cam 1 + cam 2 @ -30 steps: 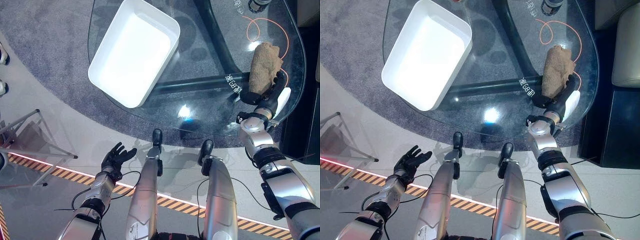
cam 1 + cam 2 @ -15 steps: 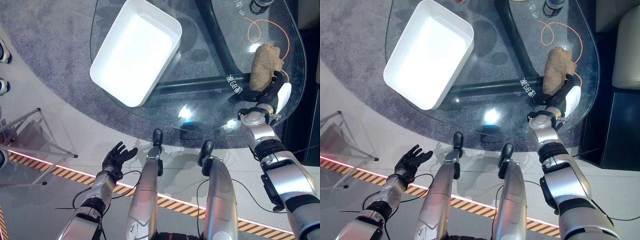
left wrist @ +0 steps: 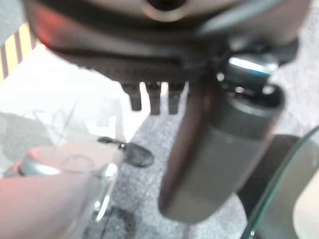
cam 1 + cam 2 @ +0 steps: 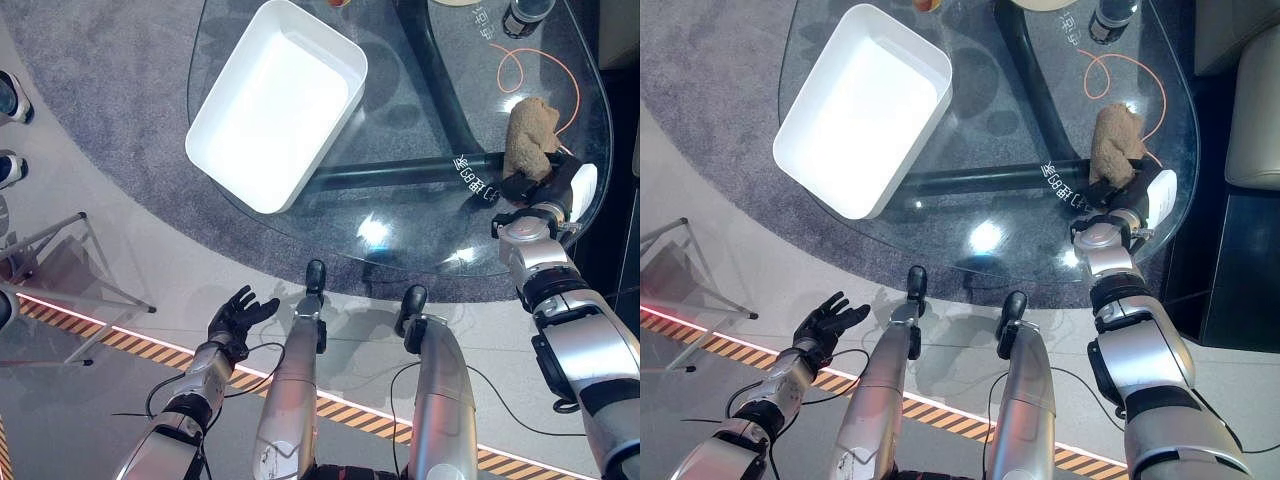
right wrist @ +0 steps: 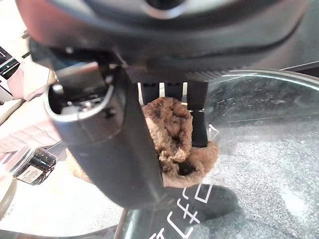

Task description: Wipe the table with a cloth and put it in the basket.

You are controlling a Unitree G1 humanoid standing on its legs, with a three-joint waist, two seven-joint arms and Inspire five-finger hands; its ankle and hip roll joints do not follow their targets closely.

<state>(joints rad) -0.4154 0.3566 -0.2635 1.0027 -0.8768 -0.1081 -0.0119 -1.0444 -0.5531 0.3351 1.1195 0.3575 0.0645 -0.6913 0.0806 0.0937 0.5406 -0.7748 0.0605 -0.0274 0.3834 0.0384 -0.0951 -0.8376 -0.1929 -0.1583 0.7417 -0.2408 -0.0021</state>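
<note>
The right hand (image 4: 543,186) rests at the glass table's (image 4: 400,215) near right edge with its fingers (image 5: 198,119) curled into the brown cloth (image 4: 527,135), gripping its near end; the cloth lies bunched on the glass just beyond the hand, beside an orange cord (image 4: 548,62). The white basket (image 4: 277,100) sits well apart, on the table's left side. The left hand (image 4: 236,315) hangs low over the floor, fingers spread and holding nothing.

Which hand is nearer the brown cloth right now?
Right. The right hand is on the brown cloth at the glass table's right edge, fingers curled into it. The left hand hangs open off the table, over the floor.
</note>
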